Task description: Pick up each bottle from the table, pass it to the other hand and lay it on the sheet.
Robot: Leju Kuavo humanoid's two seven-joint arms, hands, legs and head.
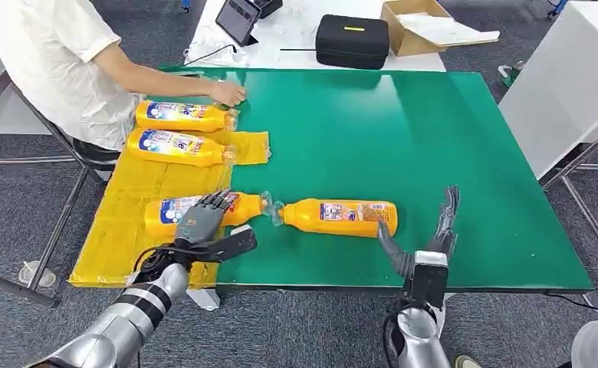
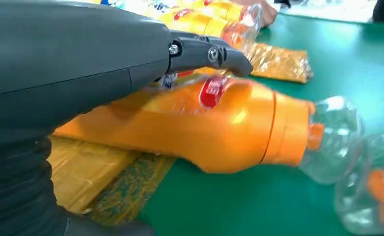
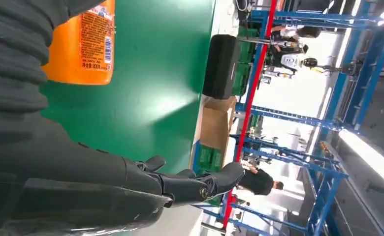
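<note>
Two orange bottles (image 1: 179,116) (image 1: 175,146) lie side by side on the yellow sheet (image 1: 127,222) at the far left. A third orange bottle (image 1: 238,207) (image 2: 219,128) lies at the sheet's near right edge, its clear cap end over the green table (image 1: 403,130). My left hand (image 1: 202,218) rests its straight fingers (image 2: 205,54) on top of that bottle, with the thumb spread away from it. A fourth orange bottle (image 1: 340,217) (image 3: 84,46) lies on the green, cap to cap with the third. Just right of its base my right hand (image 1: 434,238) stands open, fingers (image 3: 195,184) up.
A person in a white shirt (image 1: 50,61) sits at the far left with a hand (image 1: 227,93) on the table by the sheet. Behind the table are a black case (image 1: 351,40), a cardboard box (image 1: 418,23) and a tablet (image 1: 238,19). A white table (image 1: 564,84) stands right.
</note>
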